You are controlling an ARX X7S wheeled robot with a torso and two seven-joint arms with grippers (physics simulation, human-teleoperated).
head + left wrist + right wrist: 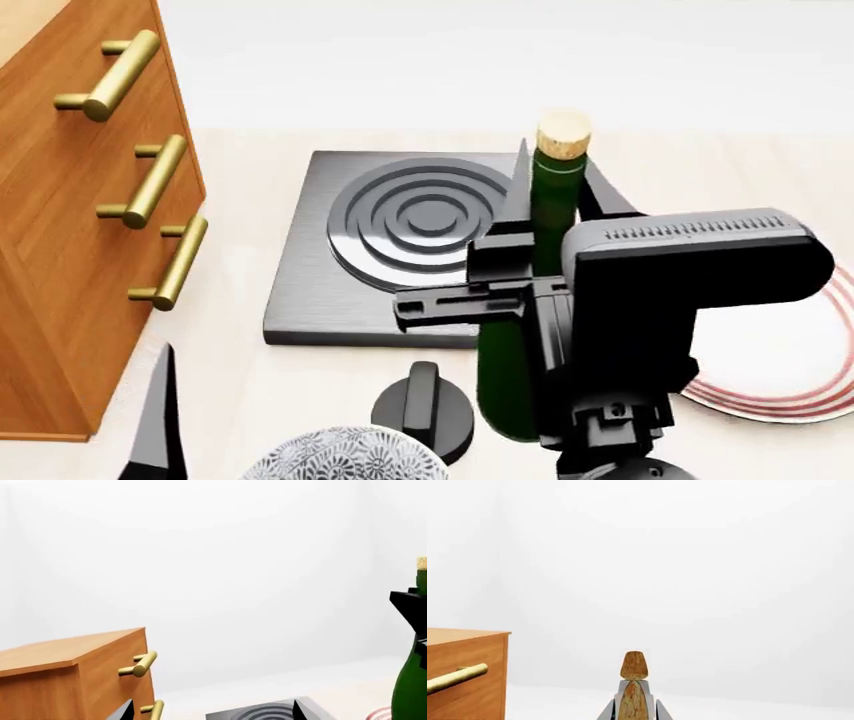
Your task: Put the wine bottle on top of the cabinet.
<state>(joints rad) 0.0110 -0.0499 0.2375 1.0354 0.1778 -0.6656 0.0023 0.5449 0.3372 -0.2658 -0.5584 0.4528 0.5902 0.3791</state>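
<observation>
The cabinet point(80, 220) stands at the far left of the head view, with three brass bar handles point(150, 180) on its front. The left tool point(158, 420) shows only as one dark fingertip low beside the cabinet; the left wrist view shows it open. A patterned bowl point(340, 455) sits at the lower edge; its contents are not visible. A black knob point(424, 405) lies just beyond the bowl. A dark hob plate point(380, 245) with concentric rings rests on the pale surface point(240, 390). The right tool point(541, 275) is clamped on the wine bottle point(554, 200), which stands upright, right of the hob centre, its cork point(563, 132) uppermost. The right arm extends forward. A red-striped plate point(787, 370) lies at far right.
</observation>
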